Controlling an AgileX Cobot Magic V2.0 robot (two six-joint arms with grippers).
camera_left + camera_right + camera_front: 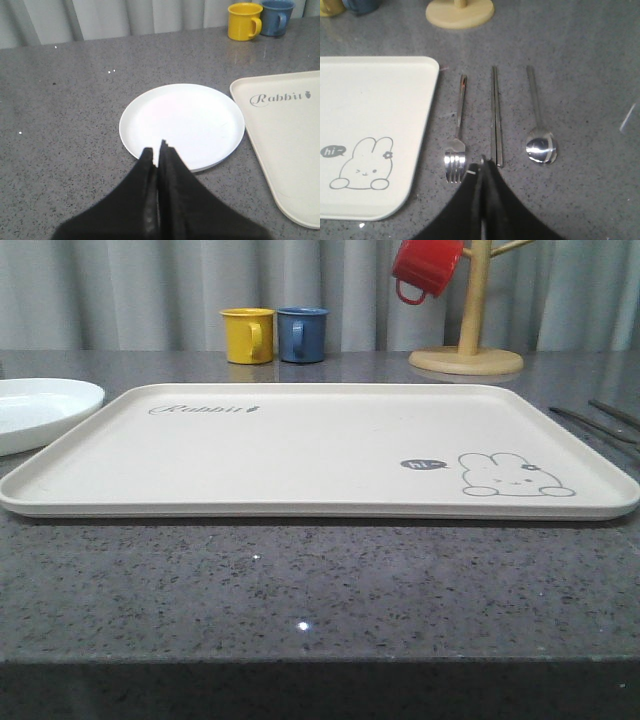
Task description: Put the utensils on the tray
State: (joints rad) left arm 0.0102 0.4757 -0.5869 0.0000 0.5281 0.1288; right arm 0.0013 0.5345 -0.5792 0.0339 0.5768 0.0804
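The cream tray [300, 455] with its rabbit drawing lies flat across the middle of the grey counter, nothing on it. To its right, three silver utensils lie side by side on the counter: a fork [457, 135], a pair of chopsticks [496, 116] and a spoon [540, 132]; thin dark ends of them [592, 422] show at the front view's right edge. My right gripper [483, 165] is shut and empty, its tips above the counter between the fork's tines and the chopsticks' near end. My left gripper [156, 150] is shut and empty over the near rim of the white plate.
A round white plate [182, 125] sits left of the tray [285, 145]. A yellow mug [247, 335] and a blue mug [302, 334] stand behind the tray. A wooden mug tree [467, 340] with a red mug [425, 267] stands back right.
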